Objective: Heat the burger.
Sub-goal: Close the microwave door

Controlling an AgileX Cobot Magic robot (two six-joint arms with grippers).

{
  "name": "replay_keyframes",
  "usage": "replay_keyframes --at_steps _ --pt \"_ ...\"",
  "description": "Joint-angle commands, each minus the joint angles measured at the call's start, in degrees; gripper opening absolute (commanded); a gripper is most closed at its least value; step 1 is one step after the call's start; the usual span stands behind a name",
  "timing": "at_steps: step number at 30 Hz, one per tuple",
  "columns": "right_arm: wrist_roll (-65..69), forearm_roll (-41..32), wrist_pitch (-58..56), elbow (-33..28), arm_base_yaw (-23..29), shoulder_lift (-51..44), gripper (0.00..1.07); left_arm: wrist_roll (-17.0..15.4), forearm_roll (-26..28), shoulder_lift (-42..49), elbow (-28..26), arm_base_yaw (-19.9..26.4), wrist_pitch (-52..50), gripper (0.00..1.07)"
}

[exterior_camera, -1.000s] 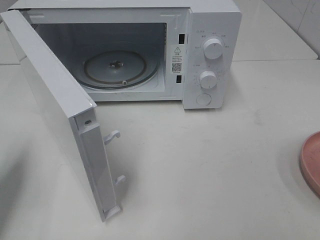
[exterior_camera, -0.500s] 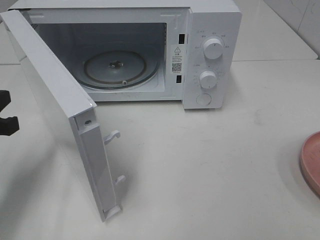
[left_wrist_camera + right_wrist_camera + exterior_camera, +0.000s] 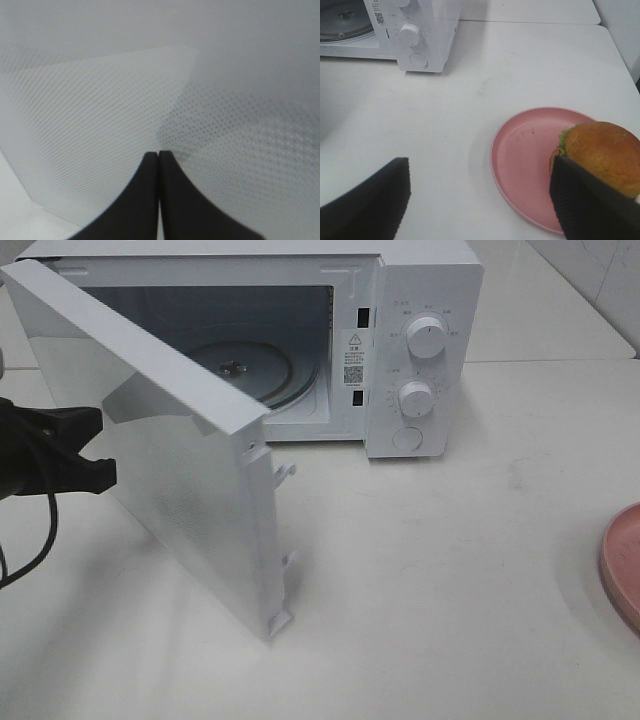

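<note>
Right end effector (image 3: 480, 200) spread wide, grasping nothing. Burger (image 3: 600, 155) just beside its one finger, on pink plate (image 3: 520, 155). Left end effector (image 3: 159, 165) clenched against microwave door (image 3: 180, 450), well apart from burger.

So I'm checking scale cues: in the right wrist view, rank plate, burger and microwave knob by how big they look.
Largest to smallest:
1. pink plate
2. burger, partly hidden behind an end effector finger
3. microwave knob, though it sits farther from the camera

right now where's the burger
The burger shows only in the right wrist view, sitting on the pink plate on the white table, on the robot's right and well apart from the open microwave.
</note>
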State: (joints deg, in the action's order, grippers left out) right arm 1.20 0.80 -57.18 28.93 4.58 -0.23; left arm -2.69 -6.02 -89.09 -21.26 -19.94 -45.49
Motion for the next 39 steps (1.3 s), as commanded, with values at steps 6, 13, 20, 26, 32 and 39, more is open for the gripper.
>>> replay_keyframes --at_steps 6,13,20,26,32,39 --pt "-0.5 -0.2 0.2 -0.2 -0.3 -1.5 0.75 0.5 4.0 -4.7 -5.3 -5.2 -1.9 0.00" --pt "-0.5 -0.2 0.2 -0.2 -0.3 -1.5 0.75 4.1 12.1 -8.3 -10.4 -10.7 -1.7 0.00" --pt "-0.5 -0.2 0.2 -0.2 -0.3 -1.5 0.75 7.3 19.6 -11.9 -15.6 -14.6 -1.5 0.00" --pt "-0.5 -0.2 0.2 -0.2 -0.3 -1.5 0.75 8.0 20.3 -15.4 -21.8 -16.0 1.7 0.00" --pt "-0.5 -0.2 0.2 -0.2 -0.3 -1.5 0.75 8.5 21.1 -18.4 -27.8 -17.3 3.8 0.00" --pt "-0.5 -0.2 0.2 -0.2 -0.3 -1.5 0.75 12.7 25.3 -22.4 -34.5 -19.3 5.8 0.00"
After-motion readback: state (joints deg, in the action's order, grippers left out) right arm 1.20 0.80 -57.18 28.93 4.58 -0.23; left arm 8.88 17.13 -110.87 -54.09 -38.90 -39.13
